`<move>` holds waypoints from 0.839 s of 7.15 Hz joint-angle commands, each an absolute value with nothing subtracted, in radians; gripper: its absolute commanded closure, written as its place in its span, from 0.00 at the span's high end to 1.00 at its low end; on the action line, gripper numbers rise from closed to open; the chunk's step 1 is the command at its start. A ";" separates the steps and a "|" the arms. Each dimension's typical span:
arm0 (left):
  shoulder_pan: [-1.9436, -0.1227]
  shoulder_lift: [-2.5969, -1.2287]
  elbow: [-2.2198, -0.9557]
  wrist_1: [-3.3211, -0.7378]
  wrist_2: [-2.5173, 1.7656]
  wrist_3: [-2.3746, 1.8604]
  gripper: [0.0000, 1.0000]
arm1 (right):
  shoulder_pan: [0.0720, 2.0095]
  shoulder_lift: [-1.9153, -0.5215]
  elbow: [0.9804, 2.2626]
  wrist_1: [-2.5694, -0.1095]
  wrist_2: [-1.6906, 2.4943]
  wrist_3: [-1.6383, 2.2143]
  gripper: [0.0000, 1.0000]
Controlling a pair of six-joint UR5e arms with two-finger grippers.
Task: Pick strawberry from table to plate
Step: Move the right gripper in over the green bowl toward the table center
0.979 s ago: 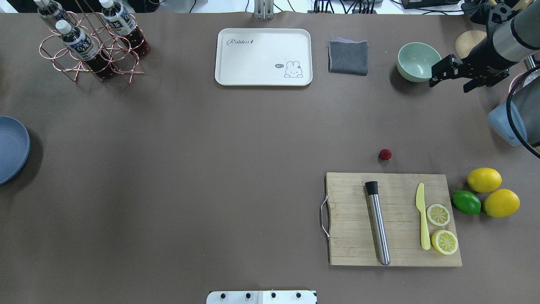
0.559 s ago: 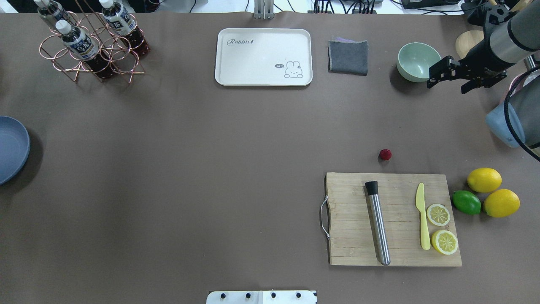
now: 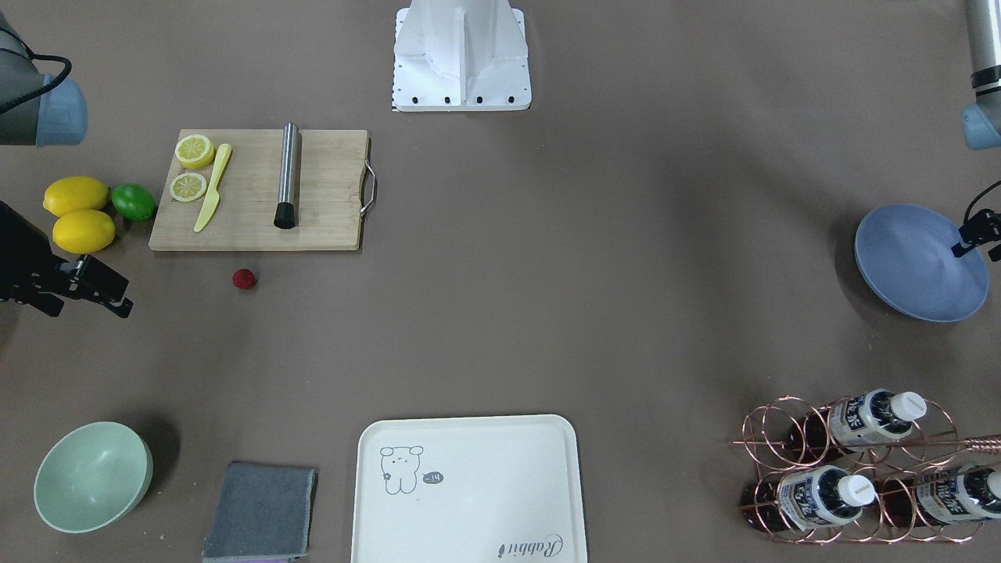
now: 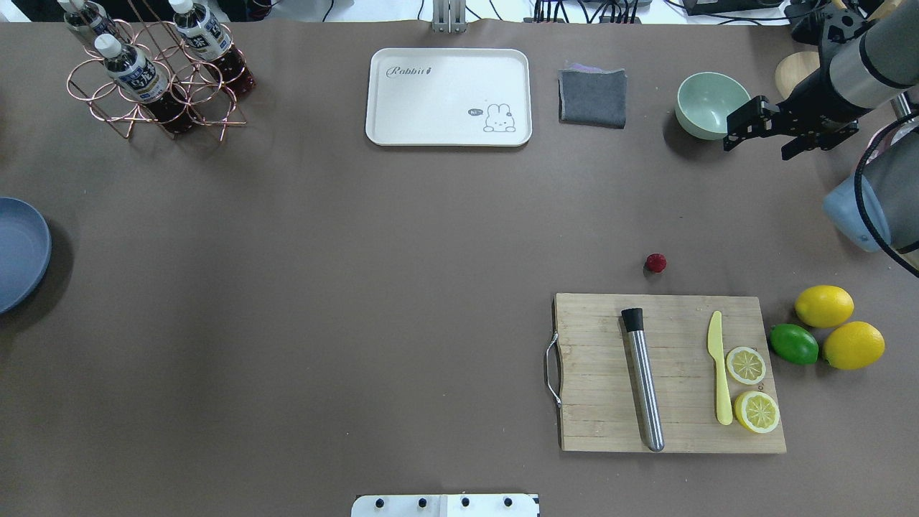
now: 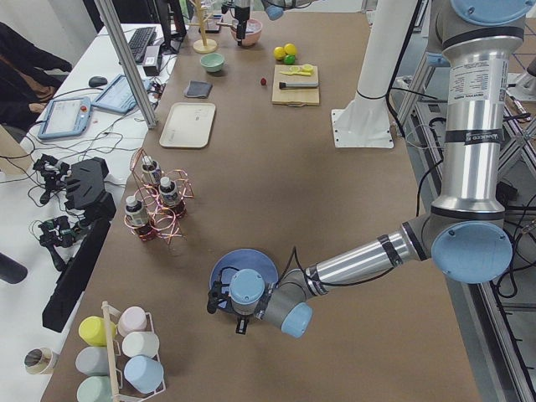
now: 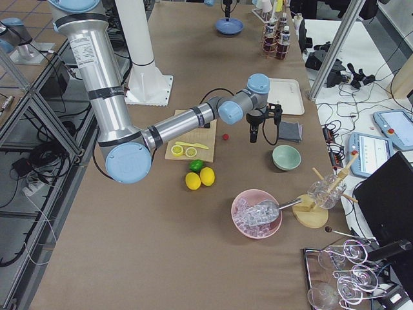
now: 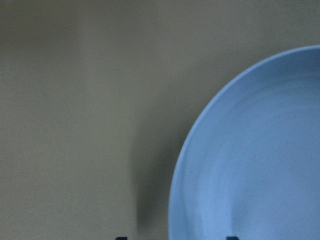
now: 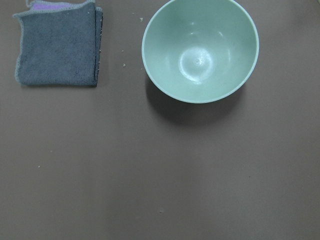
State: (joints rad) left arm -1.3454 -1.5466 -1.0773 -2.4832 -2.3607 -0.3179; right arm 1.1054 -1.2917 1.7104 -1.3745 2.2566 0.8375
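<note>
The small dark red strawberry lies on the brown table, just beyond the far edge of the cutting board. The blue-grey plate rests at the table's far left edge and holds nothing. My right gripper hangs open and holds nothing beside the green bowl, well beyond the strawberry and to its right. My left gripper hovers over the plate's outer rim. Its two fingertips peek in wide apart, so it is open.
A wooden cutting board carries a steel muddler, a yellow knife and two lemon slices. Two lemons and a lime lie to its right. Along the far side stand a green bowl, a grey cloth, a cream tray and a bottle rack.
My right gripper has drifted slightly left and toward the near edge, closer to the green bowl. The strawberry and the plate have not moved.
</note>
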 commanded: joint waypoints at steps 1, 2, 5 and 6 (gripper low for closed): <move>-1.345 -1.545 -1.078 -2.480 -2.375 -0.319 0.00 | 1.101 -1.292 1.710 -1.374 2.256 0.838 1.00; -1.345 -1.546 -1.080 -2.479 -2.384 -0.321 0.00 | 1.094 -1.292 1.710 -1.374 2.256 0.838 1.00; -1.350 -1.583 -1.101 -2.436 -2.517 -0.354 0.00 | 1.091 -1.285 1.709 -1.374 2.256 0.838 1.00; -1.361 -1.600 -1.161 -2.331 -2.569 -0.356 0.00 | 1.088 -1.273 1.709 -1.374 2.255 0.838 1.00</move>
State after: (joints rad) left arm -1.3514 -1.5785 -1.1113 -2.4222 -2.5041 -0.3506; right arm 1.0900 -1.2835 1.7095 -1.3744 2.2561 0.8376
